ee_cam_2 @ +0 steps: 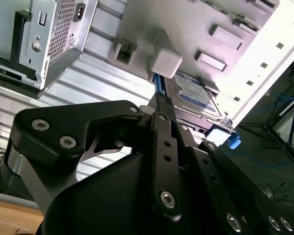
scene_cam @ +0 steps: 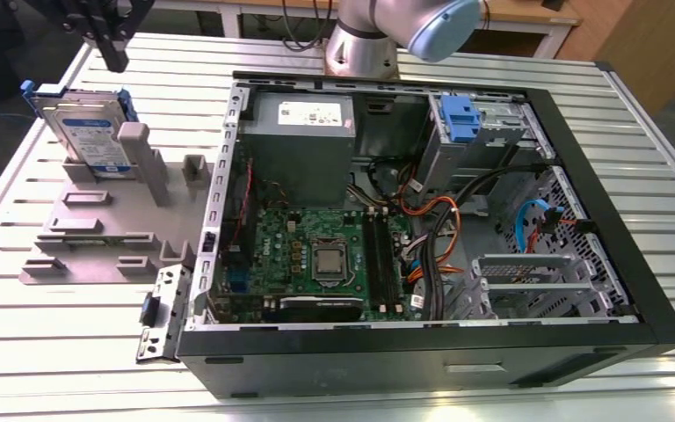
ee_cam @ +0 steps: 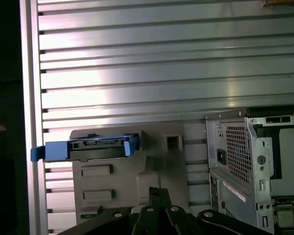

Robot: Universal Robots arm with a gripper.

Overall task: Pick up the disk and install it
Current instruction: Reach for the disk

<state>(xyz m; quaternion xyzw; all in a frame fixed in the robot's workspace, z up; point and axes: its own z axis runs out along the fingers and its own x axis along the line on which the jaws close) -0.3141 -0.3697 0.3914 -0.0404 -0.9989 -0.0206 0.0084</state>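
Disk [scene_cam: 83, 132] standing on edge in a grey holder [scene_cam: 91, 237], outside the open computer case [scene_cam: 431, 347] on the exterior view's left; gripper [scene_cam: 115, 61] above the disk, also outside the case, clear of the disk, closed up with nothing in it

On the slatted metal bench [scene_cam: 68, 352] an open black computer case [scene_cam: 431, 365] lies flat, showing a green motherboard [scene_cam: 302, 237], a grey power supply [scene_cam: 300, 132] and a blue clip [scene_cam: 460, 119], beside a grey, seemingly plastic fixture [scene_cam: 91, 242].
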